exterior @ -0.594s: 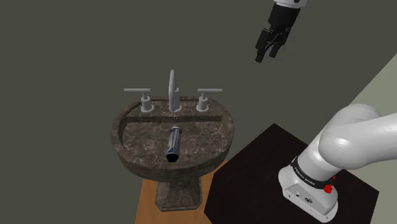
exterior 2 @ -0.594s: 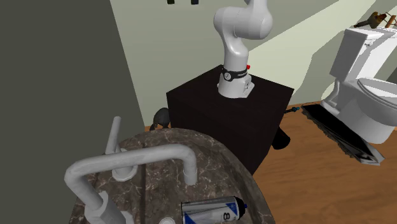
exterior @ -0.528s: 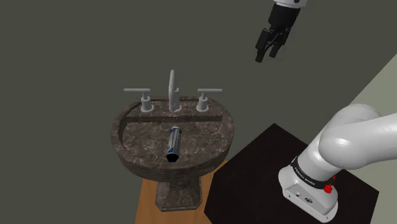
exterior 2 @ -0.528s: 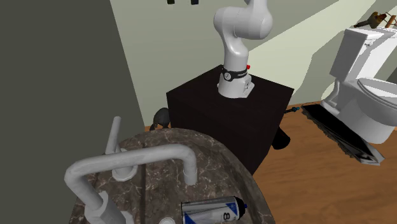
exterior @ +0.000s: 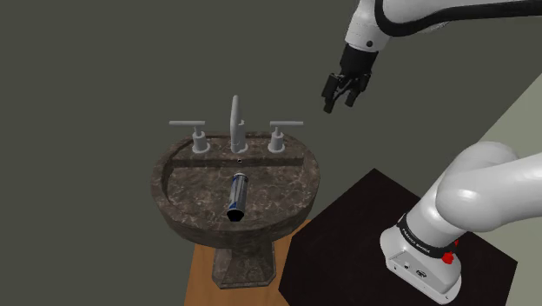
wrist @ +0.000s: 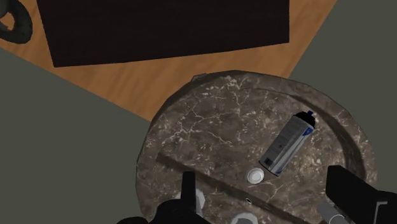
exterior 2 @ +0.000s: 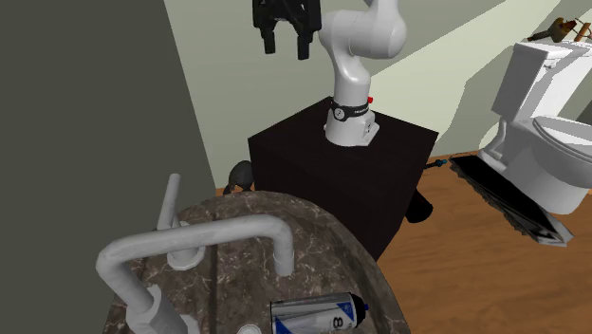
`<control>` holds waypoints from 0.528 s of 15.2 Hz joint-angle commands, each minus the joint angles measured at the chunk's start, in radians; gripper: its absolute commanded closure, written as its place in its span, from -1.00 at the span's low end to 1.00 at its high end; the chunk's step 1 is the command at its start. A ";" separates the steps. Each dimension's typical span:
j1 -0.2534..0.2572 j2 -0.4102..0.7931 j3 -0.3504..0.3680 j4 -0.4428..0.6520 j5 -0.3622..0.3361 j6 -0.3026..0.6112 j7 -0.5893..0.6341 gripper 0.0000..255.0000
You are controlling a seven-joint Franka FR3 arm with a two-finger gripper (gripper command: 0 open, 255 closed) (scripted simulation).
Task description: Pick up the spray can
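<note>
Inside sink [exterior: 167, 189] — spray can [exterior: 237, 196] flat; gripper [exterior: 339, 104] jaws apart

High at the shoulder view's upper right, black gripper [exterior: 338, 103] with fingers apart, well above dark marbled sink [exterior: 280, 193]; in its basin, silvery spray can [exterior: 237, 193] on its side.

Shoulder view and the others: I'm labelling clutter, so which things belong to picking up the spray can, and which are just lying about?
Job: can, lying in the sink; open gripper, raised and apart from it.
Lying about: faucet, its two handles, toilet.
</note>
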 commanded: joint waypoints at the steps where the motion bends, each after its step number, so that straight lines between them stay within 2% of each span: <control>1: 0.009 0.019 0.029 -0.047 0.025 0.076 0.044 -1.00; 8: 0.041 0.167 0.132 -0.142 0.107 0.349 0.180 -1.00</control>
